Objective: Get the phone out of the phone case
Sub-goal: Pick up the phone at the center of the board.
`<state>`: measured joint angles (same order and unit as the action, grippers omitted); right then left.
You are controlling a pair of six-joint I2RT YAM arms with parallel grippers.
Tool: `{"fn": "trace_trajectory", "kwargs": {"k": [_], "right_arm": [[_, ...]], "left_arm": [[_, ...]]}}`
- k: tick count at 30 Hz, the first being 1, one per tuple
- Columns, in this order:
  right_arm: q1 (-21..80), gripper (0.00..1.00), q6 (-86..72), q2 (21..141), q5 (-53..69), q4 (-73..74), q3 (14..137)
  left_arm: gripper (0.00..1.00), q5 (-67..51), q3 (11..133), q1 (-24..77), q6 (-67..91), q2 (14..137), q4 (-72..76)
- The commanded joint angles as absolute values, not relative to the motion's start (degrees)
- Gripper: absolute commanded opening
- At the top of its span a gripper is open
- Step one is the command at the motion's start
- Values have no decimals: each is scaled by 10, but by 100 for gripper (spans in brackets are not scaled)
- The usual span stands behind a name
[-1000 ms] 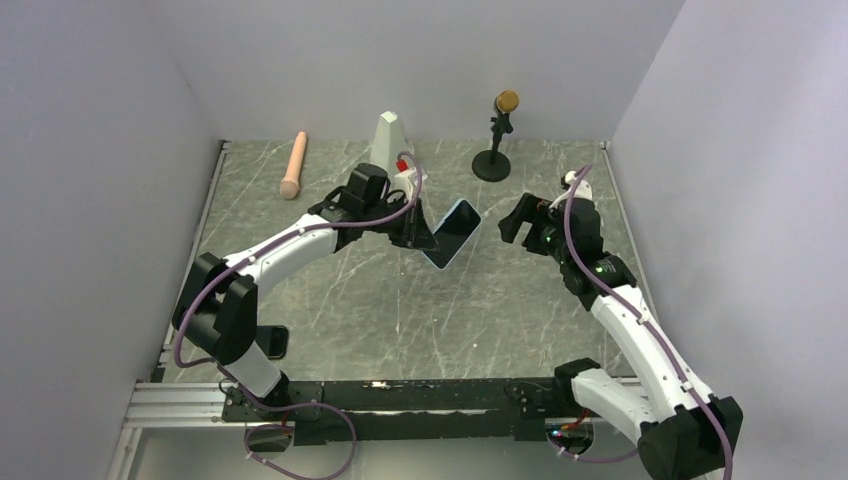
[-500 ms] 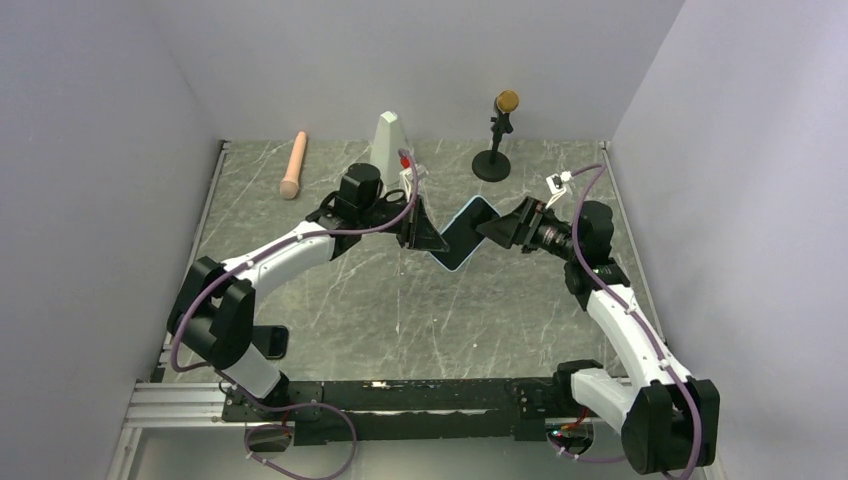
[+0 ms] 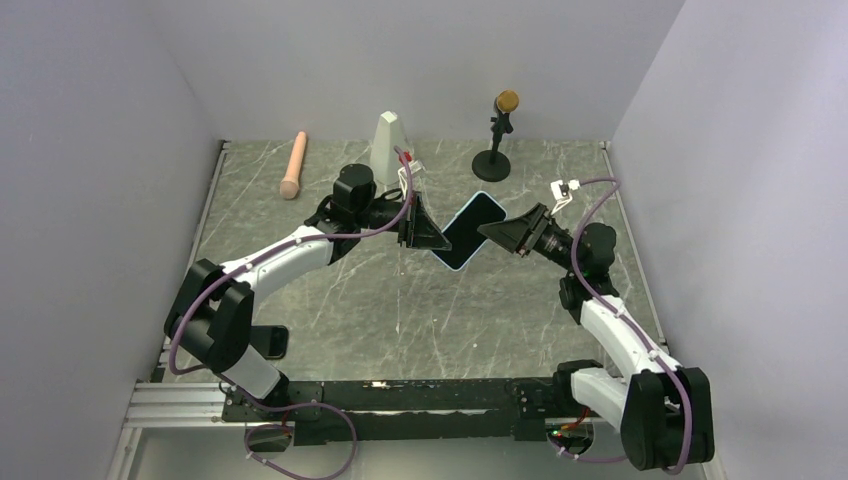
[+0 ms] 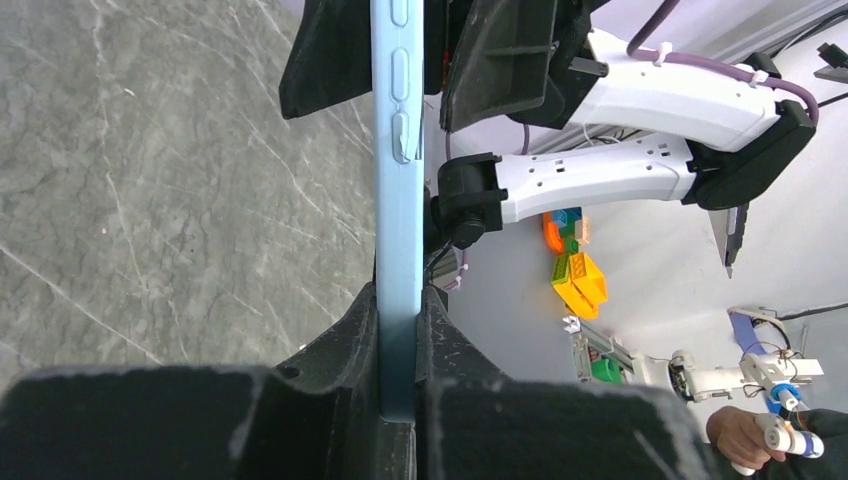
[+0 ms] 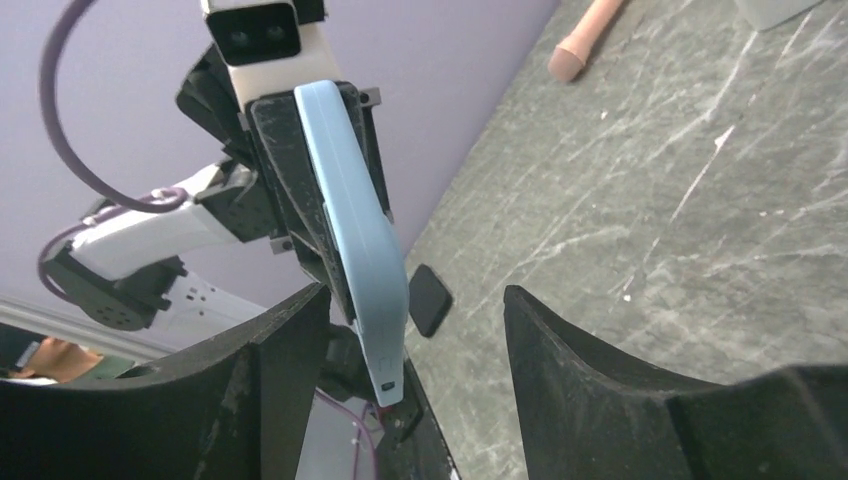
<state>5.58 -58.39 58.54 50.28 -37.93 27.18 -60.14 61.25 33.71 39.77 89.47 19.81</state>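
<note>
The light-blue phone case [image 3: 452, 259] is held in the air above the table's middle, with the dark phone [image 3: 468, 228] showing in its face. My left gripper [image 3: 425, 232] is shut on the case's left end. In the left wrist view the case [image 4: 398, 200] stands edge-on between the jaws of the left gripper [image 4: 400, 305]. My right gripper [image 3: 497, 232] is open at the case's right end. In the right wrist view the case [image 5: 355, 230] lies between the open fingers of the right gripper [image 5: 412, 300], close to the left finger [image 5: 270, 380], with a gap to the right finger [image 5: 600, 380].
A second black phone [image 3: 272, 342] lies at the table's near left, also in the right wrist view [image 5: 430, 300]. At the back stand a pink handle [image 3: 293, 165], a white cone-shaped object [image 3: 388, 140] and a microphone on a stand [image 3: 497, 135]. Walls close three sides.
My right arm has swung in leftward and its open jaws now straddle the case's right end. My left gripper has kept its hold and shifted the case slightly up and right.
</note>
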Motion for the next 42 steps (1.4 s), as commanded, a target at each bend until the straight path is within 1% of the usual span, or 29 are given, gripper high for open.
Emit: {"fn": "trace_trajectory", "kwargs": {"k": [1,8,9,12,14,15,19,20,21,22,23,25,28,30,32,34,36,37,39,40,41,42], "right_arm": [[52,66,-677,592,474,-542,250],[53,57,-781,654,475,-717,233],[54,54,-792,663,474,-738,230],[57,40,-817,688,476,-792,228],[60,34,-826,698,476,-806,227],[61,31,-825,701,477,-802,227],[63,13,-798,691,480,-754,229],[64,5,-791,686,479,-746,229],[64,0,-784,680,479,-733,231],[64,0,-776,674,481,-714,234],[64,0,-767,670,482,-697,238],[64,0,-750,661,483,-660,246],[65,0,-741,653,486,-643,250],[63,0,-749,650,483,-643,250],[63,0,-754,649,482,-628,255],[63,0,-752,647,482,-602,261],[63,0,-747,640,484,-583,266],[63,0,-744,635,483,-573,267],[64,0,-738,628,483,-566,271],[64,0,-736,626,483,-563,274],[64,0,-734,626,484,-562,280],[65,0,-734,628,485,-564,285]], "left_arm": [[0,-627,619,338,409,867,265],[0,-624,619,340,410,867,264],[0,-624,619,342,409,868,263],[0,-620,624,343,399,870,247],[0,-614,627,345,393,870,234],[0,-609,630,345,389,870,221],[0,-579,646,345,361,867,159],[0,-578,645,345,359,865,157],[0,-579,643,345,361,863,163],[3,-580,641,345,364,860,169],[10,-580,640,345,367,857,171],[34,-580,642,345,365,852,165],[61,-569,645,345,336,832,138],[80,-539,643,345,302,813,108],[90,-501,654,344,258,792,50],[96,-428,662,344,229,769,-11],[96,-351,649,343,230,735,-33],[94,-302,639,341,246,714,-48],[77,-218,604,327,305,667,-80],[71,-197,585,318,339,640,-92],[70,-188,560,313,363,612,-87],[72,-186,537,312,383,583,-72]]}}
